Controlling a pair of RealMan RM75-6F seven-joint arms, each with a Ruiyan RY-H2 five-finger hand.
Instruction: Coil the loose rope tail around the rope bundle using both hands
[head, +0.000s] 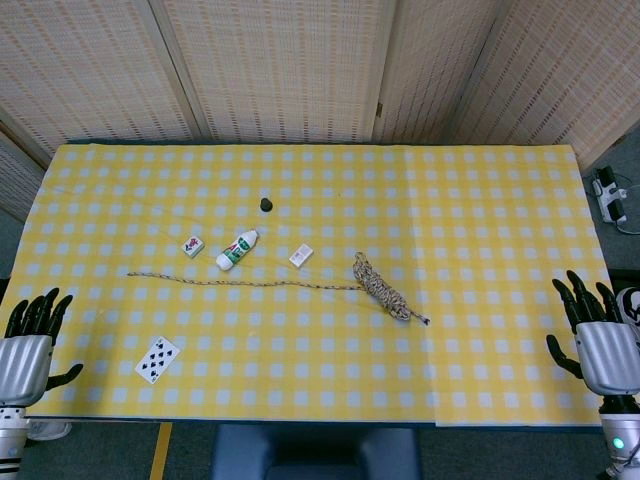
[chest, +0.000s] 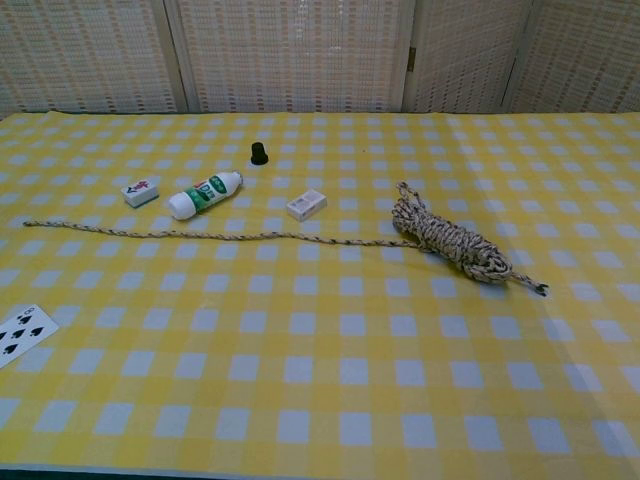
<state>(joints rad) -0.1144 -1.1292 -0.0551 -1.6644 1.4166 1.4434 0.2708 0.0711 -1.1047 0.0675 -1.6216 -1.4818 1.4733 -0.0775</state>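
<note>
Only our head view shows our hands: the left hand (head: 30, 345) at the near left table corner and the right hand (head: 598, 338) at the near right edge, both with fingers spread and holding nothing. The chest view shows neither. The rope bundle (head: 382, 287) lies right of centre on the yellow checked tablecloth (head: 480, 220), its loose tail (head: 240, 282) stretched straight leftward. Beyond the tail lie a small white bottle (head: 237, 250), two small boxes (head: 193, 246) (head: 301, 256) and a black cap (head: 266, 205). A playing card (head: 157, 359) sits near the front-left edge, cropped in the chest view. Bare cloth separates both hands from the rope.
</note>
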